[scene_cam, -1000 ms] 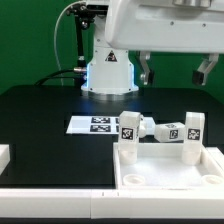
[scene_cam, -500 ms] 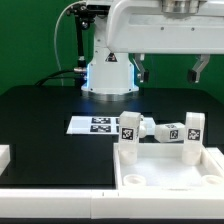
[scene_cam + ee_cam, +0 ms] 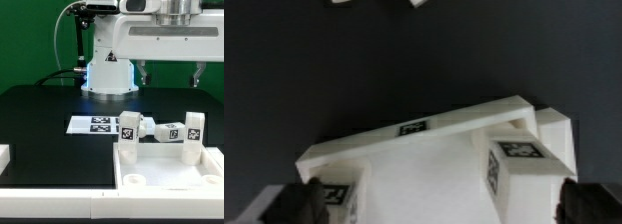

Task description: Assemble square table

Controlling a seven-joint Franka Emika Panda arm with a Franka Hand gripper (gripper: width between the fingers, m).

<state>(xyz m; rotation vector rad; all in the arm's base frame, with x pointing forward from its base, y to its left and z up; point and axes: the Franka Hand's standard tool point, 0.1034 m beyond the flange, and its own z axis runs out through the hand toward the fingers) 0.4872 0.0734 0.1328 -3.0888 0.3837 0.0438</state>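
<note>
- The tool (image 3: 171,72) hangs released and empty above the square top (image 3: 170,168), which sits on the desk (image 3: 40,125).
- An upright leg (image 3: 128,128) and a second upright leg (image 3: 193,128) stand at its far corners, and a lying leg (image 3: 165,131) rests between them; most of the assembly likely remains.

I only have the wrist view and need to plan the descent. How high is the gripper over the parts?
Observer: High. The exterior view shows the gripper hanging well above the table top, jaws wide apart, holding nothing.
Operator: How do the legs sit?
Observer: An upright leg on the exterior view's left, a second upright leg on its right, a lying leg between them.
Operator: Anything else nearby?
Observer: The marker board lies flat to the exterior view's left of the legs.
</note>
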